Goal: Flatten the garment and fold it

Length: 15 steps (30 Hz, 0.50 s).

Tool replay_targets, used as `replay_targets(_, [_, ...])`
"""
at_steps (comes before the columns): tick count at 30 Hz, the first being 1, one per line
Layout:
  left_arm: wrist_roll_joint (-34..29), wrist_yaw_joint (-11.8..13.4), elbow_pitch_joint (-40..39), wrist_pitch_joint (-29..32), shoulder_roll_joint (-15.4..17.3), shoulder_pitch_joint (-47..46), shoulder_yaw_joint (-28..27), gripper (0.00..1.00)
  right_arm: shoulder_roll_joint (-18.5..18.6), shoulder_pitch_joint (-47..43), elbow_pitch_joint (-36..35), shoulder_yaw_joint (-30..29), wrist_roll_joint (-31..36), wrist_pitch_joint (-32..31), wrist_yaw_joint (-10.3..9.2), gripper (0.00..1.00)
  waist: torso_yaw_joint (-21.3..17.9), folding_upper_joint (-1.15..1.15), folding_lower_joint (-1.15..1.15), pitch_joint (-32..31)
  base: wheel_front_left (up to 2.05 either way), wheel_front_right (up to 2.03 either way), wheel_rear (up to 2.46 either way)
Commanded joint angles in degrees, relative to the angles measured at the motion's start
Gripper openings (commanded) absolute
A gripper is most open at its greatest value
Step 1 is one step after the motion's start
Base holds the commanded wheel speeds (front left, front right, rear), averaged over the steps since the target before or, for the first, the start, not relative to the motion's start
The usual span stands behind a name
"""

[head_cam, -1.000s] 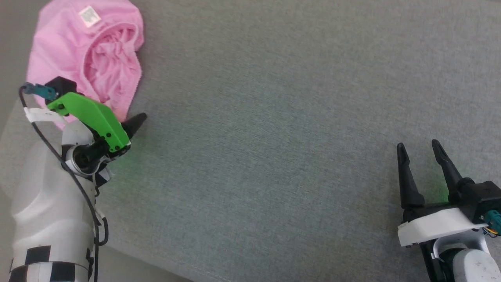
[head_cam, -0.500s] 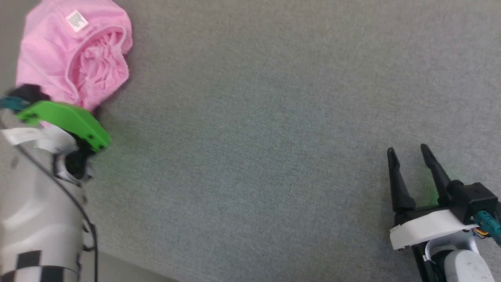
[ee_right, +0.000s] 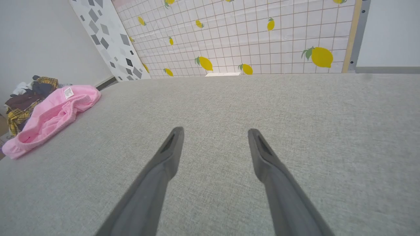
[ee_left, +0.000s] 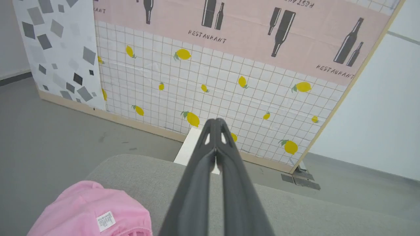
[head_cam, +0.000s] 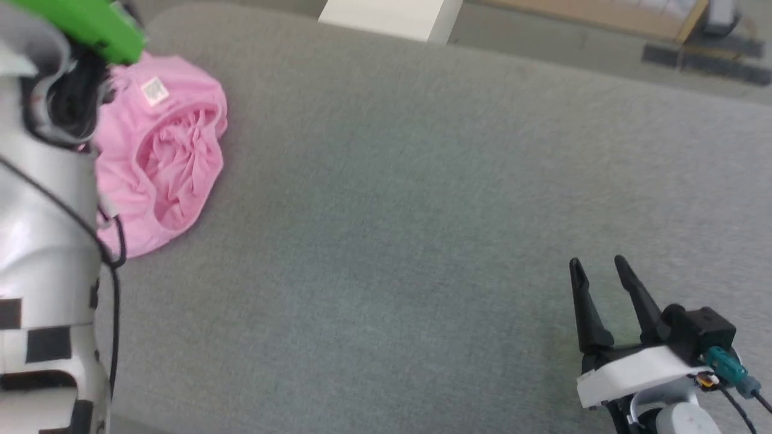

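Note:
The garment (head_cam: 163,150) is a crumpled light pink heap at the far left of the grey cushion, its gathered waistband open upward and a small white label (head_cam: 154,90) showing. My left arm (head_cam: 42,211) rises in front of its left side. In the left wrist view, my left gripper (ee_left: 216,122) is shut with nothing between the fingers, raised above the garment (ee_left: 88,209) and pointing at the wall panel. My right gripper (head_cam: 597,262) rests open and empty at the near right, far from the garment (ee_right: 49,114); its fingers (ee_right: 170,147) stand wide apart.
The grey cushioned surface (head_cam: 392,211) spreads wide between the arms. A white block (head_cam: 386,15) sits past its far edge, below a lemon-patterned panel (ee_left: 213,75). A pile of other clothes (ee_right: 23,95) lies beyond the left edge.
My left arm has lifted away from the garment's near edge and its fingers have closed empty. The head view itself has shifted. The right gripper stays open.

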<state>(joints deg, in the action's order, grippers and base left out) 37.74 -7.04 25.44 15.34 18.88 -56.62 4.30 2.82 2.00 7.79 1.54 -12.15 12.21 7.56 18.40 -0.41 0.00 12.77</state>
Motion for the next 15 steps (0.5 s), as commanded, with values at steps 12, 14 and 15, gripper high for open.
replay_targets(12, [-1.96,8.81,-3.04,14.95,6.37,10.01,1.23,1.0,0.06,-1.88,0.98,-1.66,-0.99,1.77,-0.08,1.0,-4.32,0.41,0.0,-1.2,0.0,0.0,0.0])
replay_targets(14, [-1.19,10.02,-1.55,15.68,8.32,11.46,-0.84,1.0,0.06,-1.02,0.14,-1.7,0.04,1.3,-0.08,1.0,-4.43,0.41,0.0,0.95,0.0,0.0,0.0])
replay_targets(15, [-1.03,10.69,-0.69,16.61,9.58,12.2,-1.65,1.0,0.06,-0.5,-0.52,-1.83,0.6,0.9,-0.08,1.0,-4.54,0.41,0.0,2.53,0.0,0.0,0.0])
